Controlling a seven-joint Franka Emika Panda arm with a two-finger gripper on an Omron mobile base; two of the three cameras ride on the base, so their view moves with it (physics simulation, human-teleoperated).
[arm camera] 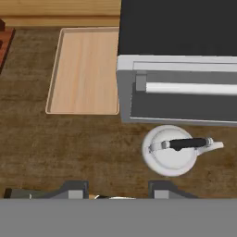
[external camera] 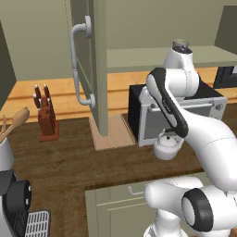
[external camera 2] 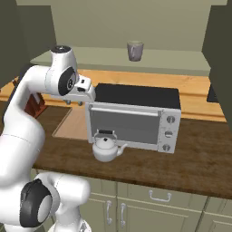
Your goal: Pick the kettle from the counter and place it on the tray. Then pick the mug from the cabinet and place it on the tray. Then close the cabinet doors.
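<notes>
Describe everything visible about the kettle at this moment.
The kettle is small, squat and white with a glossy rounded body, a short spout on one side and a thin dark handle arching over its lid. It stands upright on the dark wood-grain counter, just in front of the toaster oven door, apart from the tray. Nothing grips it: the gripper hangs above the counter with its jaws apart, off to one side of the kettle.
</notes>
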